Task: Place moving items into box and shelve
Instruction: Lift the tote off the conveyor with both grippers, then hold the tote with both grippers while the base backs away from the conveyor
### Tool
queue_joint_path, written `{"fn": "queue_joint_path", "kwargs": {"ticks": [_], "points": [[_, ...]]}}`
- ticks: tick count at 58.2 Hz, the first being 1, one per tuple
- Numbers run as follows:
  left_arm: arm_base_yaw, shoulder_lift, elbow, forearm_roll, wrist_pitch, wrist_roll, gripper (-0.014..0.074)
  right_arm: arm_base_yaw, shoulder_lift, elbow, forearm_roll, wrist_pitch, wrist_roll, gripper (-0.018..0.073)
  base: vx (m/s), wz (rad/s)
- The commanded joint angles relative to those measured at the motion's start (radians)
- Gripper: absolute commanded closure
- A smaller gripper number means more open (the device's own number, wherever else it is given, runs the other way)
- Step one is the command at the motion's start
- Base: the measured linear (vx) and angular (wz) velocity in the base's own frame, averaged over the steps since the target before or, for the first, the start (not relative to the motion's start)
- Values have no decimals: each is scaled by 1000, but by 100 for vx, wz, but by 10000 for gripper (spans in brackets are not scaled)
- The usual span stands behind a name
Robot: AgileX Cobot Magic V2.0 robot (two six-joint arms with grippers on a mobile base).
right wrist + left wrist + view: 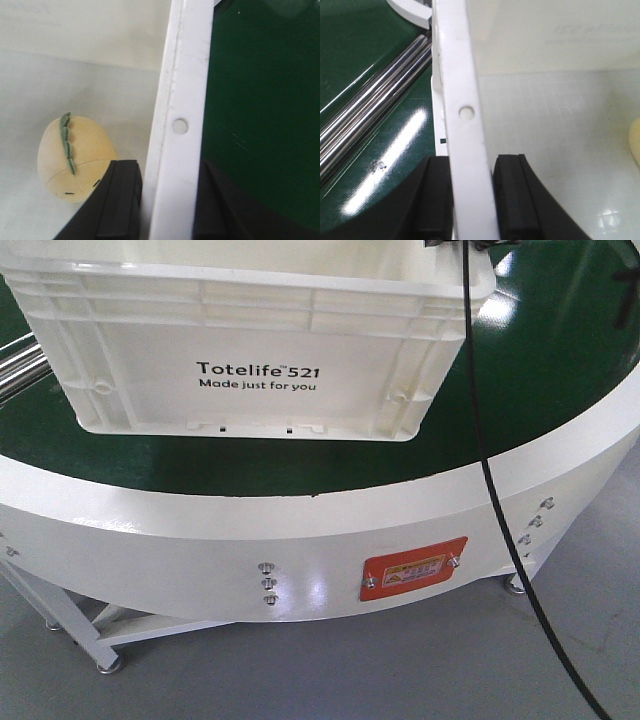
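Leftward, the left gripper [474, 200] clamps black pads on the smooth white plastic box [250, 340] over the glossy green belt [540, 370]. Its ribbed wall reads "Totelife 521, Made just for you". Rightward, the right gripper [169, 200] pinches the right rim, and a rounded yellow plush toy [70, 160] with a green ridge lies inside.

White Totelife crate [250, 340] sits upright on the green belt [560, 370], yellow plush [80, 150] inside.

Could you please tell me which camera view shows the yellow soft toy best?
The right wrist view: the toy lies nearly whole inside the box. The left wrist view catches only a yellow sliver; the front view shows none, as the box wall hides it.
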Motion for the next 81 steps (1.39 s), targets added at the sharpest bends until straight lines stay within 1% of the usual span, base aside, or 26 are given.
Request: {"fn": "queue_joint_path", "kwargs": {"ticks": [1, 7, 14, 17, 22, 29, 34, 44, 67, 81], "points": [[-20, -154, 86, 12, -256, 6, 540, -3, -139, 73, -58, -201, -11, 453, 0, 0], [-22, -227, 224, -12, -313, 4, 540, 19, -224, 197, -76, -247, -14, 453, 0, 0], [-22, -310, 372, -43, -363, 4, 540, 69, -300, 292, -118, -250, -15, 453, 0, 0], [-22, -344, 424, -44, -379, 4, 540, 91, -329, 328, -136, -250, -4, 453, 0, 0], [-22, -409, 506, -44, -375, 4, 540, 115, -380, 382, -156, -251, 30, 453, 0, 0], [-22, -482, 587, -65, -369, 5, 540, 116, -424, 434, -154, -218, 72, 453, 0, 0], [-22, -516, 632, -68, -369, 13, 540, 116, -446, 470, -156, -219, 86, 452, 0, 0], [-22, -521, 648, -67, -342, 13, 540, 116, -452, 486, -150, -214, 90, 449, 0, 0], [-22, -521, 648, -66, -350, 13, 540, 116, -452, 486, -151, -218, 90, 449, 0, 0], [-22, -521, 648, -66, -346, 13, 540, 116, -452, 486, -150, -179, 90, 449, 0, 0]]}}
